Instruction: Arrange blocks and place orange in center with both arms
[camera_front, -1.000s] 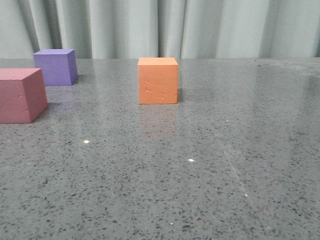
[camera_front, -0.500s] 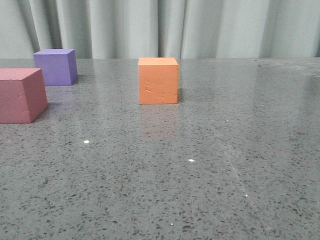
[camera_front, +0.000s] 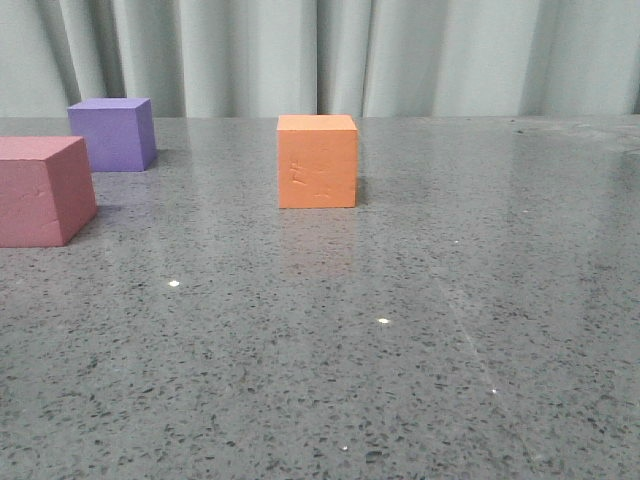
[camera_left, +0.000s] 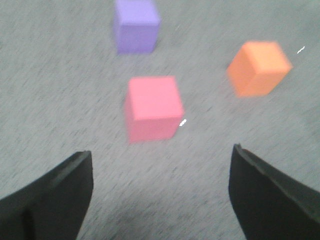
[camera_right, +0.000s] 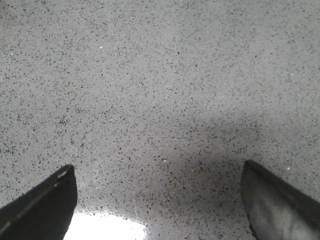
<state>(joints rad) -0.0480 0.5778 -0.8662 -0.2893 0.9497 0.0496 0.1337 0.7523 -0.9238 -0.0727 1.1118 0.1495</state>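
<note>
Three foam cubes on a grey speckled table (camera_front: 400, 380), no container anywhere in view. Orange cube (camera_front: 317, 161) sits upright near the middle of the table toward the back, faint dents on its front face, alone with bare tabletop all around. Pink cube (camera_front: 42, 190) is at the front view's left edge, partly cut off by the frame. Purple cube (camera_front: 113, 133) sits behind the pink one, nearer the curtain (camera_front: 400, 55), apart from it. None of the cubes touch.

Left gripper (camera_left: 160, 200) hangs above the table, fingers spread wide, holding nothing; pink cube (camera_left: 152, 107) lies just ahead between the finger lines, purple cube (camera_left: 136, 25) further beyond, orange cube (camera_left: 259, 67) off to one side. That view is blurred.

Right gripper (camera_right: 160, 205) also spread wide, holding nothing, only bare speckled table (camera_right: 160, 75) under it with a bright glare patch near one finger. Nothing blocks either gripper.
</note>
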